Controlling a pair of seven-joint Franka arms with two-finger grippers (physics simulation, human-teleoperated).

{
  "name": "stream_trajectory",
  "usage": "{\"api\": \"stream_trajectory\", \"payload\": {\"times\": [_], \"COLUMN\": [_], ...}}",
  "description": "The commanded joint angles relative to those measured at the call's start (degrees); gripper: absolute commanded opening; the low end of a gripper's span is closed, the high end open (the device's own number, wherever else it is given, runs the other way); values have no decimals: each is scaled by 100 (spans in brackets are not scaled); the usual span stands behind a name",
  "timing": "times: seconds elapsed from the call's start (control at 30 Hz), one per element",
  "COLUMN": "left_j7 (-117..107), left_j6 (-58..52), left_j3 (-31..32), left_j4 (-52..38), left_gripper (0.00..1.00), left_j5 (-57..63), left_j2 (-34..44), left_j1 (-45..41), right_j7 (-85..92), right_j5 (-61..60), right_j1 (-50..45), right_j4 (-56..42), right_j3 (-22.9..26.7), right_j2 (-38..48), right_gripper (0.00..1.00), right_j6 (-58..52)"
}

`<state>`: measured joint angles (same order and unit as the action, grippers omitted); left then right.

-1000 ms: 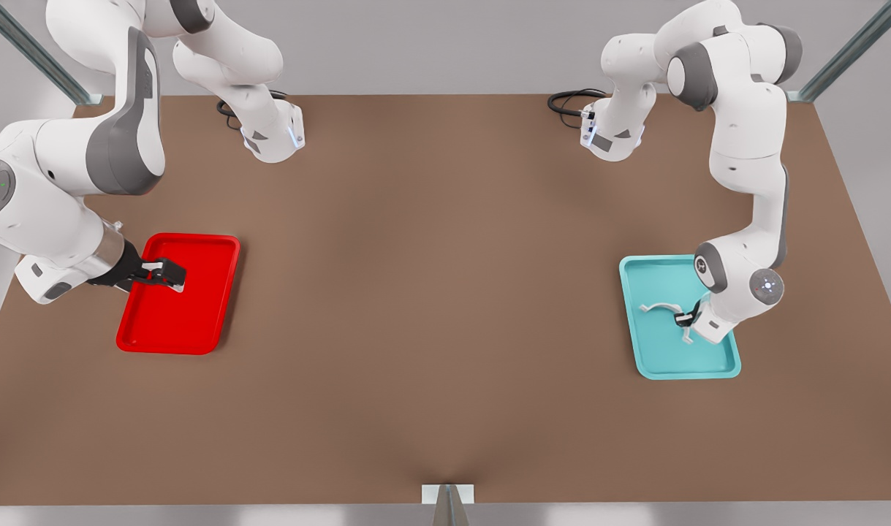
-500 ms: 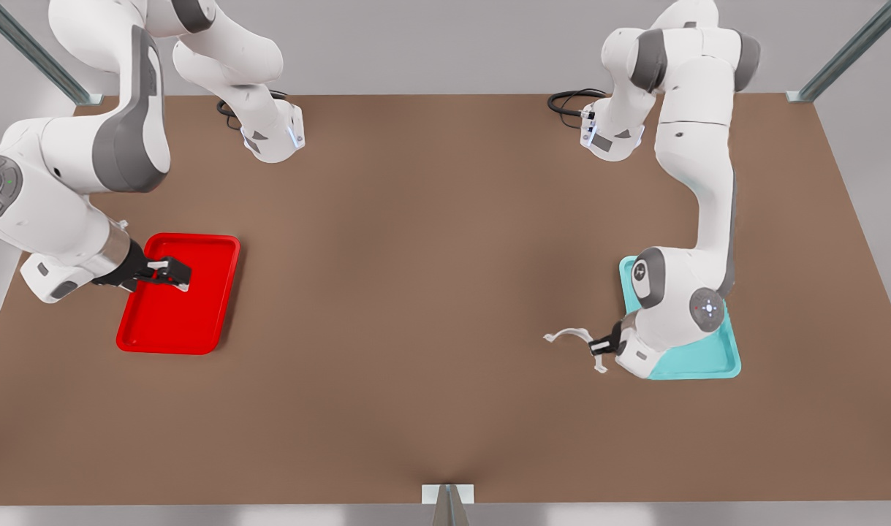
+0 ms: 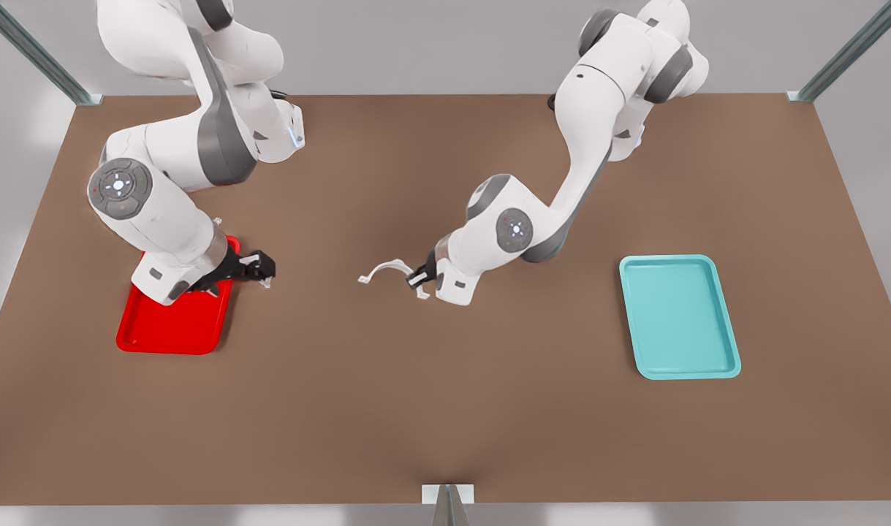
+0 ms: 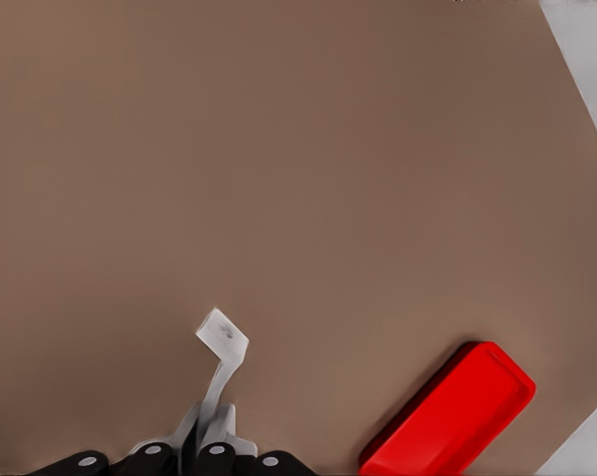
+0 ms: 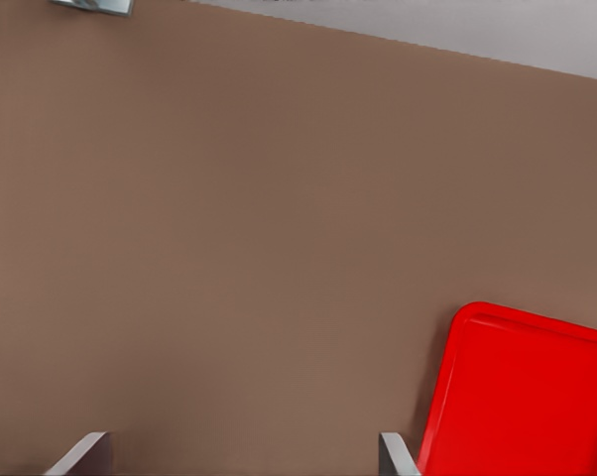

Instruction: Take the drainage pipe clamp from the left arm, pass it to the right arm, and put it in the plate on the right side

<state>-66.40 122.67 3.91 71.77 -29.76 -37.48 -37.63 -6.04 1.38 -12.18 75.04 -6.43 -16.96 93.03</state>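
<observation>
The drainage pipe clamp [image 3: 387,267], a thin white curved strap, hangs just above the middle of the brown table. My left gripper [image 3: 419,279] is shut on its end nearer the front view's right. In the left wrist view the clamp [image 4: 222,342] sticks out from between the fingers of the left gripper [image 4: 207,436], its flat tab leading. The red plate [image 3: 153,332] lies at the front view's left and holds nothing. My right gripper [image 3: 264,272] hovers open just past the plate's inner edge, pointing at the clamp. Its fingertips [image 5: 396,451] stand wide apart beside the plate [image 5: 527,397].
A teal tray [image 3: 677,314] with nothing in it lies at the front view's right. The red plate's corner [image 4: 457,412] shows in the left wrist view. Both arm bases stand at the table's far edge. Open brown tabletop separates the two grippers.
The left arm lifted the clamp out of the teal tray and swung it to the table's middle. The right gripper moved from over the red plate toward the centre.
</observation>
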Motion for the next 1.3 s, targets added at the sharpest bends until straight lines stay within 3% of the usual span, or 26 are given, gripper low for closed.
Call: {"api": "stream_trajectory", "payload": {"times": [0.0, 0.17, 0.4, 1.03, 1.07, 1.17, 1.2, 1.23, 1.27], "left_j7": [-3380, -3380, -2817, -2826, -2826, -2818, -2826, -2826, -2826], "left_j6": [21, 12, -164, -287, -287, -287, -287, -287, -287], "left_j3": [31, 31, 31, 31, 31, 31, 31, 31, 31], "left_j4": [3, 3, 3, 3, 3, 3, 3, 3, 3], "left_gripper": [21, 21, 21, 21, 21, 21, 21, 21, 21], "left_j5": [-21, -30, 49, 31, 31, 31, 31, 31, 31], "left_j2": [-5, -75, -40, -14, -14, -14, -14, -14, -14], "left_j1": [-8, 1, -8, 19, 19, 19, 19, 19, 19], "right_j7": [-2593, -4564, -5768, -5276, -5276, -5276, -5276, -5276, -5276], "right_j5": [3, 20, 56, 354, 354, 354, 354, 363, 372], "right_j1": [-390, -926, -1656, -1674, -1674, -1726, -1726, -1753, -1788], "right_j4": [-7, -481, -1466, -859, -859, -850, -850, -859, -859], "right_j3": [-7, -16, 63, 1, 1, 1, 1, 1, 1], "right_j2": [0, -422, -1441, -1397, -1397, -1406, -1415, -1441, -1485], "right_gripper": [100, 100, 100, 99, 96, 70, 65, 65, 83], "right_j6": [250, 233, 329, -136, -136, -128, -128, -66, -48]}}
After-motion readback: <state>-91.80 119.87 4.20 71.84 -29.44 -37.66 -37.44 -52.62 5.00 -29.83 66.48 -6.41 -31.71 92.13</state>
